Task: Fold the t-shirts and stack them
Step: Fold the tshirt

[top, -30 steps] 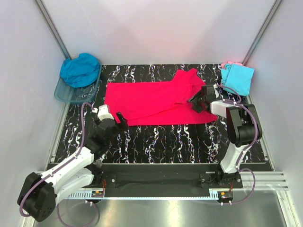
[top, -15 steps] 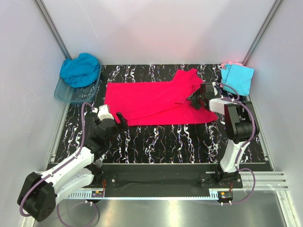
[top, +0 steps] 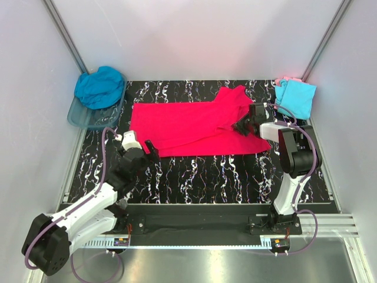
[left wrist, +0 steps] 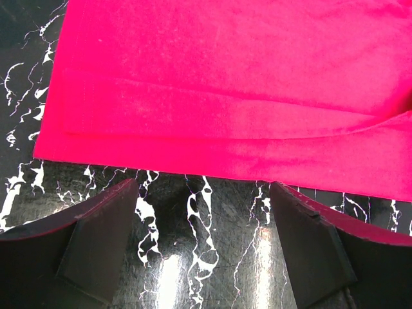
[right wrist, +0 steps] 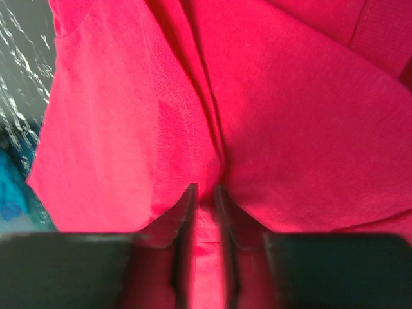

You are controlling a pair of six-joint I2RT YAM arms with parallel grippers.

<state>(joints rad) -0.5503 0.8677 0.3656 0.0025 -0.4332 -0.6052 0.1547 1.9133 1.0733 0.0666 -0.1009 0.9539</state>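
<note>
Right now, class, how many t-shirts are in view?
4. The pink-red t-shirt lies spread mid-table; the teal-blue t-shirt is heaped in the tub, far left; the light cyan t-shirt sits far right, the pale pink t-shirt peeking out behind it. Others may hide underneath.

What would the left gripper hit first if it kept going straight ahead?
Probably the near hem of the pink-red t-shirt, just beyond the open left gripper. Only bare table lies between, though the gripper's height above the cloth is unclear.
</note>
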